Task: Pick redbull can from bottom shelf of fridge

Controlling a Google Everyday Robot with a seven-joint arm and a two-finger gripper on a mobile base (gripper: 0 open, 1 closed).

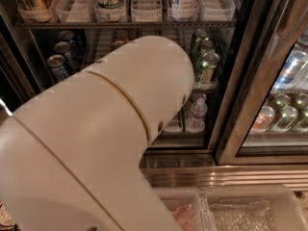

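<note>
Arm [106, 143] fills the frame from 7 o'clock to centre, in front of the fridge [240, 95], with the gripper hidden behind it. A row of cans [207, 66] sits at its 1 o'clock and a second row [58, 64] at 10. There's a bottle [197, 113] on the bottom shelf [187, 139] at 3.

Green cans [207, 67] just above small clear bottles [197, 114].

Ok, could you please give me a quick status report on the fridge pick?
End effector out of view behind bulky white arm housing. Slim blue-and-silver can visible. Arm blocks most of dark bottom shelf.
</note>
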